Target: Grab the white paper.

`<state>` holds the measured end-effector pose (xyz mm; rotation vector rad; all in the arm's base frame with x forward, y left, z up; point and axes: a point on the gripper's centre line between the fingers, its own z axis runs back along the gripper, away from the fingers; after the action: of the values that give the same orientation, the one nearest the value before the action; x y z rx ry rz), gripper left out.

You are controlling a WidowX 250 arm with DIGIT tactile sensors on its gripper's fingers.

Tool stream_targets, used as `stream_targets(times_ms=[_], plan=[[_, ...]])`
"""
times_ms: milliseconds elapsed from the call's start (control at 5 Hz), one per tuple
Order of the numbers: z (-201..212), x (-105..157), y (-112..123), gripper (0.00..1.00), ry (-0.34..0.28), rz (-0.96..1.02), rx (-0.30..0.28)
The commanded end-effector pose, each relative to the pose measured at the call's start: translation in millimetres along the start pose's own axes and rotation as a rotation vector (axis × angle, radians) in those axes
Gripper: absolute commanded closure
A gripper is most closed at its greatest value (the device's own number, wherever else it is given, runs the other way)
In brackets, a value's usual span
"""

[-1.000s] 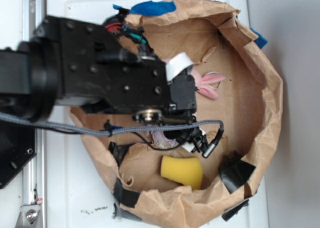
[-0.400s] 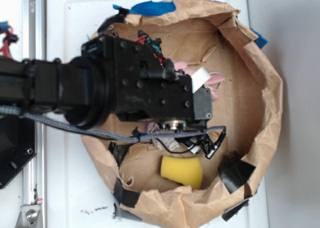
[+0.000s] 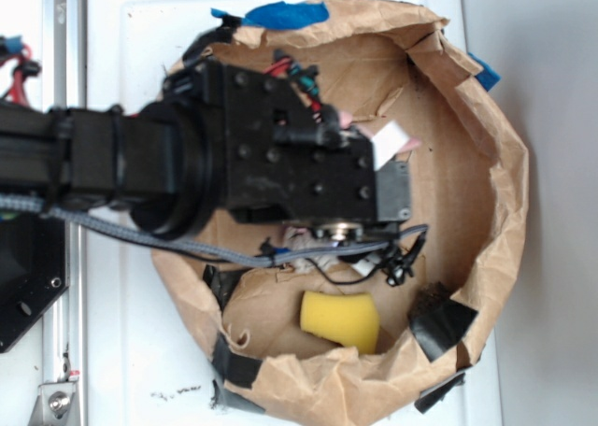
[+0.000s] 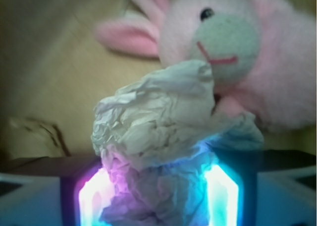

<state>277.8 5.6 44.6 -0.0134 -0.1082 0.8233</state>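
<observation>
paper, the crumpled off-white wad [image 4: 158,137], sits between my gripper [image 4: 157,196] pads, jaws closed on its lower half. pink plush bunny [image 4: 247,62] touches it behind. i judge: keep squeeze firm, lift straight up, clear of the brown paper bag wall [image 3: 495,164].

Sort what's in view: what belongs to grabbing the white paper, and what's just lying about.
Belongs to the job:
- white paper, crumpled, sitting between the lit fingers
- gripper, closed on the paper's lower part

Just lying about:
- pink plush bunny, right behind the paper
- yellow sponge, near the bin's lower wall
- brown paper bin holding it all
</observation>
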Motion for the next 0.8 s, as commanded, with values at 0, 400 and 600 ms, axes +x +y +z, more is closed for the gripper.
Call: stream_targets(times_ms=[0, 400, 600], plan=[[45.2, 21.0, 14.8, 1.0, -0.054, -0.099, -0.034], [103.0, 18.1, 32.4, 1.0, -0.023, -0.176, -0.051], [130.5, 15.1, 33.8, 1.0, -0.019, -0.182, -0.078]])
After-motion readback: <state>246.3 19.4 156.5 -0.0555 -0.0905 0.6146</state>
